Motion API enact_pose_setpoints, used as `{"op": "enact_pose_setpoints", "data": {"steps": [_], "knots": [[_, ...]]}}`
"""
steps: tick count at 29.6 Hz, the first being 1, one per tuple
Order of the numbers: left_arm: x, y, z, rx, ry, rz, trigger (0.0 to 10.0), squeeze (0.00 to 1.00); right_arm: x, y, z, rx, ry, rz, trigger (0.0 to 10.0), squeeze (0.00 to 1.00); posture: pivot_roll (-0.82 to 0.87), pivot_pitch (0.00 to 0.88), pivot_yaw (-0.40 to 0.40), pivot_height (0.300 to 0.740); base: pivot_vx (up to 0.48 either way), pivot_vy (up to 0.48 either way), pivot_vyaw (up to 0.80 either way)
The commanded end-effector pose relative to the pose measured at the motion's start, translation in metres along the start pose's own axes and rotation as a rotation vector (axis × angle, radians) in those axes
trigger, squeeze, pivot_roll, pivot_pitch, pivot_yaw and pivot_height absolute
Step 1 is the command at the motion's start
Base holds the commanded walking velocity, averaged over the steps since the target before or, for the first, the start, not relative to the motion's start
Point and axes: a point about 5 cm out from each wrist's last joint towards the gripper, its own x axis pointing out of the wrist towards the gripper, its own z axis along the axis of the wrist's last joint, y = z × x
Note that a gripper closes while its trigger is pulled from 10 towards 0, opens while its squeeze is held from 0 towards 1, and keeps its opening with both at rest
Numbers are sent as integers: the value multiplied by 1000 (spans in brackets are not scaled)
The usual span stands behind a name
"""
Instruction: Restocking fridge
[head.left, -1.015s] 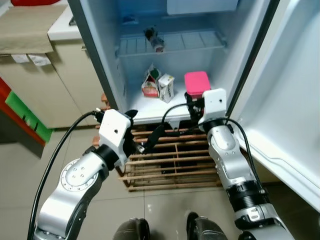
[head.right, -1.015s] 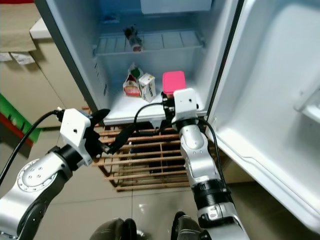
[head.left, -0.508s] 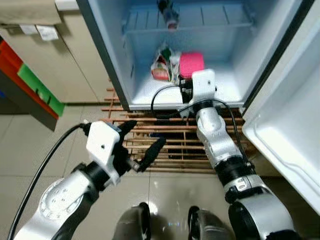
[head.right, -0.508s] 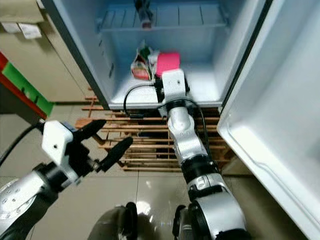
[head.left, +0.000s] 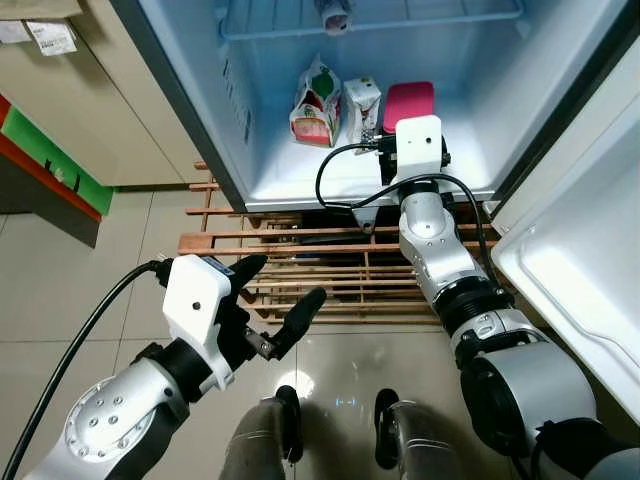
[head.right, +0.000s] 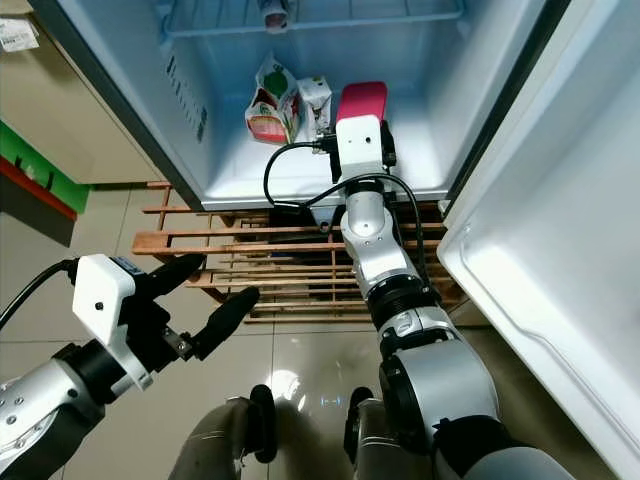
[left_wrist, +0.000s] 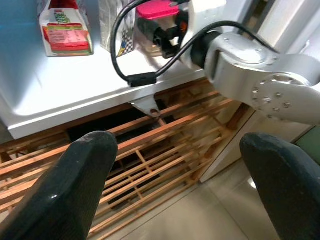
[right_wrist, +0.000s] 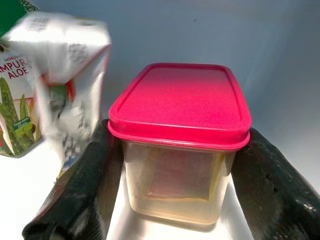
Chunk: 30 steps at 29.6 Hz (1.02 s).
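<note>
The fridge (head.left: 520, 120) stands open, its door (head.left: 590, 290) swung out at 3 o'clock of the head view, and its white floor (head.left: 300, 170) sits just above a wooden slat rack (head.left: 330, 270) on the tiled ground. Compared with a second ago the head camera has tipped down and closer, so the fridge floor now lies at 12 o'clock and the robot's own feet show at 6 o'clock.

The right arm has reached deeper: its gripper (right_wrist: 175, 170) is now inside the fridge, fingers (right_wrist: 265, 185) pressed against both sides of the pink-lidded tub (right_wrist: 180, 140), which rests on the floor. The tub stands just beside two cartons (head.left: 335, 105), at their 3 o'clock. This suggests the tub has reached its spot and letting go is the next step, though the fingers have not yet parted.

The left gripper (head.left: 275, 305) has dropped back to 7 o'clock, over the tiles, fingers spread wide and holding nothing.

A bottle (head.left: 335, 12) lies on the wire shelf at 12 o'clock.
</note>
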Motion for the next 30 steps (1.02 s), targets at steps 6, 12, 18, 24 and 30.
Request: {"op": "enact_pose_setpoints", "data": {"steps": [6, 12, 18, 24, 30], "knots": [[-5, -4, -1, -16, 16, 18, 10000, 0, 2, 1, -1, 14, 28, -14, 10000, 1000, 176, 380, 73, 740, 0, 0, 0], [4, -6, -3, -33, 4, 13, 10000, 0, 1, 4, -7, 56, 67, 20, 10000, 1000, 140, 355, 58, 740, 0, 0, 0], [20, 3, -10, -10, 12, 41, 10000, 0, -4, 0, -7, 126, 48, 16, 10000, 1000, 88, 284, 51, 740, 0, 0, 0], [51, 16, -21, 3, 38, 96, 10000, 0, -18, -14, -9, 113, -27, 6, 10000, 1000, 13, 168, 41, 740, 0, 0, 0], [75, 18, -24, -2, -5, 108, 10000, 0, -58, -27, -8, 95, -117, 54, 10000, 1000, -64, 41, 29, 740, 0, 0, 0]]}}
